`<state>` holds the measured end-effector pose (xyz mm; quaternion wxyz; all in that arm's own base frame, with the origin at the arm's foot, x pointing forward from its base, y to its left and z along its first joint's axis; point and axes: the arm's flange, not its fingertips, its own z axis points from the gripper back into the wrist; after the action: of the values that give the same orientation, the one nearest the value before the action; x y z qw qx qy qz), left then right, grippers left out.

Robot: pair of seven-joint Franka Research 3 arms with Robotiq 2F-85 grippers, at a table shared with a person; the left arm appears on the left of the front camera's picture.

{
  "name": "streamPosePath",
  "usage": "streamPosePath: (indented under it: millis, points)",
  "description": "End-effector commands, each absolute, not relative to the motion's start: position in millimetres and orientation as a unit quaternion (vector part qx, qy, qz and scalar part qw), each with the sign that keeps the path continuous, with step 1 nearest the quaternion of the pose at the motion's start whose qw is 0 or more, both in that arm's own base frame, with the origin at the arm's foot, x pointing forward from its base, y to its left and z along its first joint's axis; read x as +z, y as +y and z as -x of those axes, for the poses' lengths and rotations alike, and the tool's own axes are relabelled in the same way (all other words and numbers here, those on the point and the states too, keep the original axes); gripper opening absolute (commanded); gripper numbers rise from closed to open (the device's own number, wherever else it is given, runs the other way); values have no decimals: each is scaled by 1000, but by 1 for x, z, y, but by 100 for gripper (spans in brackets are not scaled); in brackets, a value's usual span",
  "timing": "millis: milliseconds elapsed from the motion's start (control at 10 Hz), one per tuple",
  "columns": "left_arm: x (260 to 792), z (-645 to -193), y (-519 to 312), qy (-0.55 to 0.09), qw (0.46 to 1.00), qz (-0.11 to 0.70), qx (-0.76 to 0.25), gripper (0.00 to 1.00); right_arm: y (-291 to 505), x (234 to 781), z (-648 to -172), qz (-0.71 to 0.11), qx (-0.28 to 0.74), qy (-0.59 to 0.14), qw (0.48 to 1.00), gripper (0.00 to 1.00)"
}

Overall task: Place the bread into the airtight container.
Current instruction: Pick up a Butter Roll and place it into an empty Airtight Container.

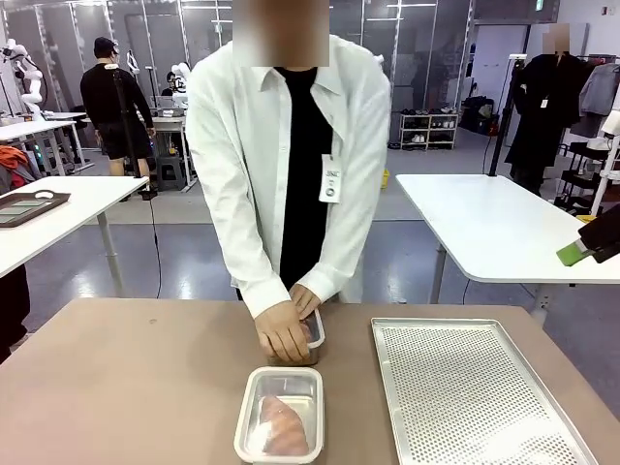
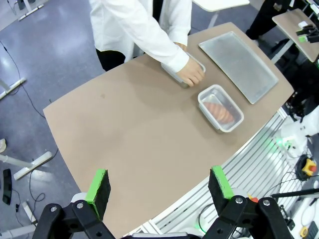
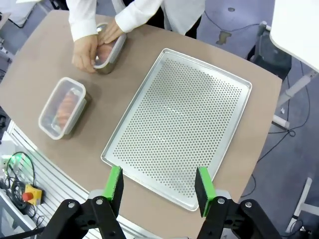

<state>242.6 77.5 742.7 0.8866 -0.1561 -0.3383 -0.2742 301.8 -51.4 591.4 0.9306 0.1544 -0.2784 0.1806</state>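
Brown tabletop [image 1: 126, 387] fills the foreground, with a workshop of white tables and shelving behind the person at the far side. Seen from the left wrist, the left gripper [image 2: 159, 191] hangs high above the near edge of the table with its green-padded fingers spread wide apart and nothing between them; well ahead of it and off to its right sits a clear container [image 2: 220, 108] with the bread [image 2: 221, 111] lying inside it, no lid on top. Seen from the right wrist, the right gripper [image 3: 159, 186] also hangs above the near edge, jaws apart and empty, directly over the near edge of a perforated metal tray [image 3: 179, 124]. To this gripper's left, beyond the tray's edge, the same container [image 3: 62, 107] shows the reddish-brown bread [image 3: 64, 105] through its open top. Farther away, up and left from the right gripper, the person's two hands [image 3: 94, 45] are closed around a second container [image 3: 110, 49] with something pinkish inside; whether its lid is on cannot be made out. From the front, that second container [image 1: 312, 337] lies just beyond the first [image 1: 280, 415], both left of the tray [image 1: 475, 387], and a green pad of the right arm [image 1: 578, 253] pokes in at the right edge.
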Motion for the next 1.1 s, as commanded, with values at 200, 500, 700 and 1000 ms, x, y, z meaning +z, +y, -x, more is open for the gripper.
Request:
streamPosePath:
  millis: [200,500,700,1000]
  points:
    - [744,-242,78,-337,885,155,-282,100,-53,588,-300,-152,190,-280,929,73]
    - [744,-242,78,-337,885,155,-282,100,-53,588,-300,-152,190,-280,929,73]
    - [744,-242,78,-337,885,155,-282,100,-53,588,-300,-152,190,-280,929,73]
    - [744,-242,78,-337,885,155,-282,100,-53,588,-300,-152,190,-280,929,73]
